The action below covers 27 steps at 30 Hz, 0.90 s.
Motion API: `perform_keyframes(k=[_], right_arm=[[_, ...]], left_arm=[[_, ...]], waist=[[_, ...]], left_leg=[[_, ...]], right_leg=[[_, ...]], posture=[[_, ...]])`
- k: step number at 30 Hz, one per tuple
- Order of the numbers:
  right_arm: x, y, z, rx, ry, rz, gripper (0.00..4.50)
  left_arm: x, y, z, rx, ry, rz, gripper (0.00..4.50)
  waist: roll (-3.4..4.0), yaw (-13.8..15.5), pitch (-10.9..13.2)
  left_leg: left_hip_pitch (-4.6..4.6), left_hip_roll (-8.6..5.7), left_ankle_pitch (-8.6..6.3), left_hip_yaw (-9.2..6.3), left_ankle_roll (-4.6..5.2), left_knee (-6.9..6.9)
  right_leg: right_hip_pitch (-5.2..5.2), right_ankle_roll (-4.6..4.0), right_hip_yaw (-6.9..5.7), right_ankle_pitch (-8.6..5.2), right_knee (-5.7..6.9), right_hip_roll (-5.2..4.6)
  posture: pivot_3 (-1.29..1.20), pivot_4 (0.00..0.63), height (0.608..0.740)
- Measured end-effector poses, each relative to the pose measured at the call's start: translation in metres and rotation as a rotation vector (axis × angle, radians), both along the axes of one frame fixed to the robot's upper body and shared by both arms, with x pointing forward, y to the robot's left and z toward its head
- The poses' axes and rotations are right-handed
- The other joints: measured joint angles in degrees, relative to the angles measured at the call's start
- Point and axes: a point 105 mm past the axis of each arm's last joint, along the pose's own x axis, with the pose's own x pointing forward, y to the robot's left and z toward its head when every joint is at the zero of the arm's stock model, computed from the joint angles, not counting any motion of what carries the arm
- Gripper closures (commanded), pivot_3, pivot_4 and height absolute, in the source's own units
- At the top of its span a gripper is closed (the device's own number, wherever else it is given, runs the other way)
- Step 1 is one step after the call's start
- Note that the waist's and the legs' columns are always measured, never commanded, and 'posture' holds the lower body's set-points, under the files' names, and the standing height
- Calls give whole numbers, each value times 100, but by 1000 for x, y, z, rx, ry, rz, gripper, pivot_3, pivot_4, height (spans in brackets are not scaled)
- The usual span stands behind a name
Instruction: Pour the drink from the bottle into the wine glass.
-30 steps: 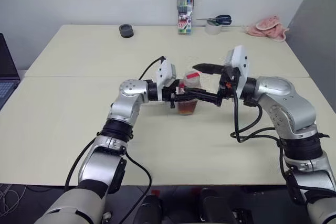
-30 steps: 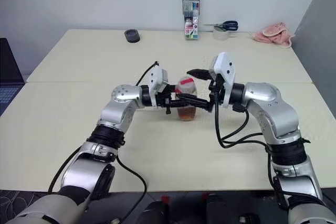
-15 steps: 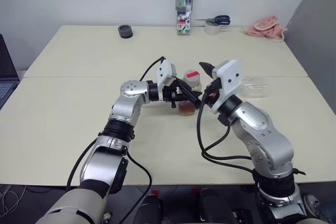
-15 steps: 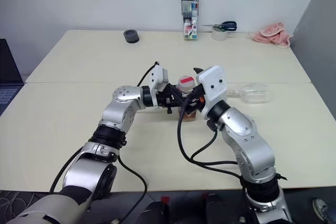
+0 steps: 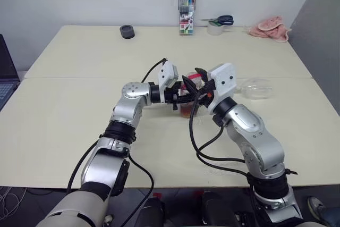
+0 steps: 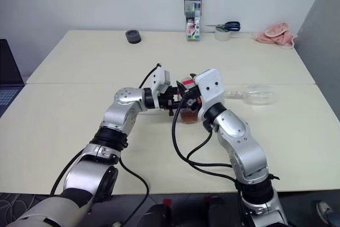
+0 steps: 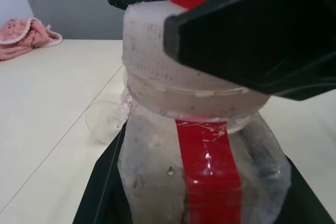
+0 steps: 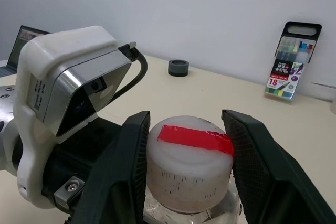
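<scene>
bottle (image 5: 191, 95) stands upright near the middle of the pale table (image 5: 69, 115), its lower part holding the reddish-brown drink (image 5: 188, 110); left gripper (image 5: 187, 96) reaches in level from the robot's left with its black fingers clamped on the bottle's squarish body, the red label strip (image 7: 208, 174) running down between them in the left wrist view; right gripper (image 8: 190, 166) comes from the robot's right with one finger (image 8: 126, 169) on each side of the cap (image 8: 190, 162); the cap looks whitish with a red strip across its top; the fingers sit close beside it, but whether they press it or a thin gap remains is hard to say; wine glass (image 5: 256, 88) lies on its side on the table, well to the right of the bottle, bowl pointing right; along the far edge are a dark tape roll (image 5: 127, 31), an upright case of coloured pens (image 5: 186, 3), scissors (image 5: 219, 20) on a white roll, and a pink cloth (image 5: 271, 27); a laptop (image 5: 6, 73) shows at the left edge.
</scene>
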Motion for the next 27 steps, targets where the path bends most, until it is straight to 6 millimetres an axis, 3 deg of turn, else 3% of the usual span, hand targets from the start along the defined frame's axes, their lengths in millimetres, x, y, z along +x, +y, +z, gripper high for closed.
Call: perform_keyframes(k=[5, 11, 14, 21, 27], right_arm=[[-3, 0, -2, -32, -10, 73, 2662], [-6, -20, 0, -269, 63, 515, 2662], [-7, -27, 7, -248, 129, 605, 2662], [-2, -30, 14, -154, 87, 485, 299], [-13, -28, 22, -180, -11, 395, 286]], left_arm=[[-3, 2, -1, 15, 2, -31, 2787], [-19, 0, -7, 97, 3, -180, 2794], [-21, -5, -2, 109, -13, -217, 2795], [-14, -2, 4, 86, -44, -161, 2810], [-12, -2, 4, 78, -49, -142, 2810]], waist=[[0, -1, 0], [0, -2, 1], [0, -3, 1], [0, -7, 1], [0, 2, 1]], left_leg=[[0, -1, 0, 1, 0, 0], [7, -2, -12, 2, 24, 1], [6, 4, -12, -2, 24, -1], [2, 2, -11, -1, 21, 1], [0, -1, -3, -1, 7, 1]], right_leg=[[2, 0, 0, 0, -1, 0], [12, 0, -5, 0, -5, 2], [11, 0, -8, 0, -4, 3], [5, 0, -3, 0, -2, -2], [5, 0, -2, 0, -3, -3]], posture=[[0, 150, 740], [0, 150, 740], [0, 150, 740], [0, 150, 740], [0, 150, 740]])
